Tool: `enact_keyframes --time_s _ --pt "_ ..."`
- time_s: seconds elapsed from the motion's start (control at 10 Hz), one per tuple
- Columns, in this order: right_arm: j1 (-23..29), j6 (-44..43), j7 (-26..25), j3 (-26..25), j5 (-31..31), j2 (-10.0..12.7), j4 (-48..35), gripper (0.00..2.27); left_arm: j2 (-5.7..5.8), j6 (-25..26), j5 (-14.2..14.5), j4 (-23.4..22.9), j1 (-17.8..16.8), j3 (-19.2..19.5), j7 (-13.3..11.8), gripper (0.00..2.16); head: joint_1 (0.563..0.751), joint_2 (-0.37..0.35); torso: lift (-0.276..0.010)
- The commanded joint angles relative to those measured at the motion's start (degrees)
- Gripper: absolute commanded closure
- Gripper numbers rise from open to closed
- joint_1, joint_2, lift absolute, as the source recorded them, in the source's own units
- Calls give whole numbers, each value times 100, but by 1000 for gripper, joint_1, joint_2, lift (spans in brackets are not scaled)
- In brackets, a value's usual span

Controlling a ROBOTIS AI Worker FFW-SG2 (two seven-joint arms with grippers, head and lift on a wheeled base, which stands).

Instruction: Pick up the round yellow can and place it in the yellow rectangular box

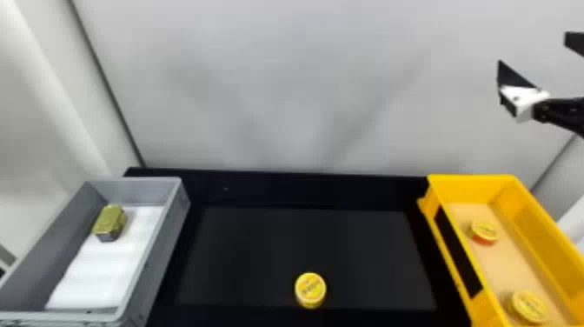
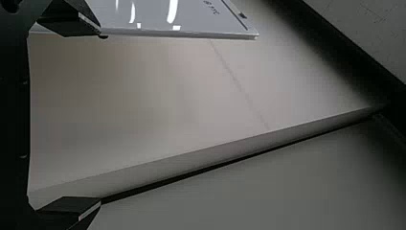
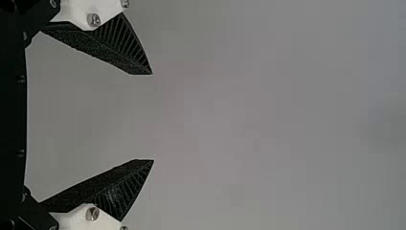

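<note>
My right gripper [image 1: 532,49] is at the upper right of the head view, high above and behind the yellow rectangular box [image 1: 471,181], its two fingers spread. In the right wrist view the same gripper [image 3: 152,117] stands open with nothing between its fingertips. The round yellow can [image 1: 310,289] rests on the black table, near the front and about midway between the two boxes, far from that gripper. My left gripper [image 2: 100,119] is open and holds nothing in the left wrist view, facing plain pale surfaces.
Inside the yellow box lie two more round cans, one farther back [image 1: 483,231] and one nearer [image 1: 529,306]. A grey box [image 1: 171,230] on the left holds a gold-coloured tin [image 1: 110,221] and a white sheet [image 1: 97,274]. A pale wall [image 1: 282,87] rises behind the table [image 1: 304,248].
</note>
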Motion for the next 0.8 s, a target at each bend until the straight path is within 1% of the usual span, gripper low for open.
enact_keyframes --time_s 0.0,0.1,0.2,0.4,0.5,0.6,0.7 --pt "148 248 246 -56 203 6 -159 147 -24 -3 -1 1 46 51 -2 38 686 14 -55" --pt "218 432 492 -48 282 6 -203 147 -24 -3 -1 10 46 43 -2 38 686 14 -55" --pt "253 661 941 84 511 6 -194 148 -24 -3 -1 27 29 25 -2 38 686 14 -55" --pt "341 714 1547 532 678 33 -62 167 -24 -3 -18 36 11 16 -10 38 686 14 -55" --pt "394 784 1530 1042 581 -117 79 174 -24 -3 -18 36 2 43 -10 38 686 14 -55" --pt "429 889 1565 1429 353 -301 290 174 -24 -3 -18 36 -15 69 -63 38 686 14 -55" --pt "552 916 1591 1543 177 -257 457 174 -24 6 -10 36 -15 60 -63 38 686 14 -55"
